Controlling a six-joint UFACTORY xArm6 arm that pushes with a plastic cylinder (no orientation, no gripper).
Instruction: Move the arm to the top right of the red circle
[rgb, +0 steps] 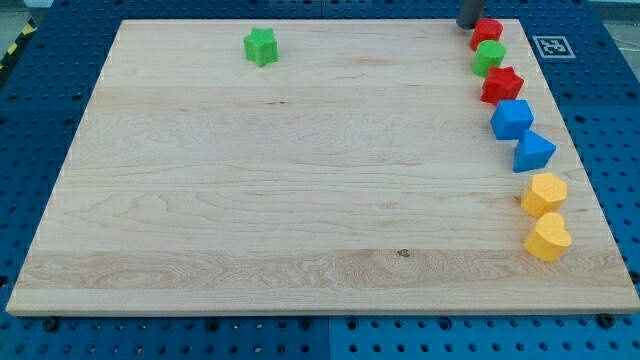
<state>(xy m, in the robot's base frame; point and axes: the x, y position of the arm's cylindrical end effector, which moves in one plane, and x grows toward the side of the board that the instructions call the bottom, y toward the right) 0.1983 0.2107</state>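
Tool only a bare dark rod, without jaws, holding nothing. My tip down at the bench's top edge, against the upper left of the red circle. Below that, strung down the view's right: green circle, red star, blue block, blue triangle, yellow hexagon, yellow heart. Alone at top left, green star. Off the bench, a black-and-white marker tag, no legible words.
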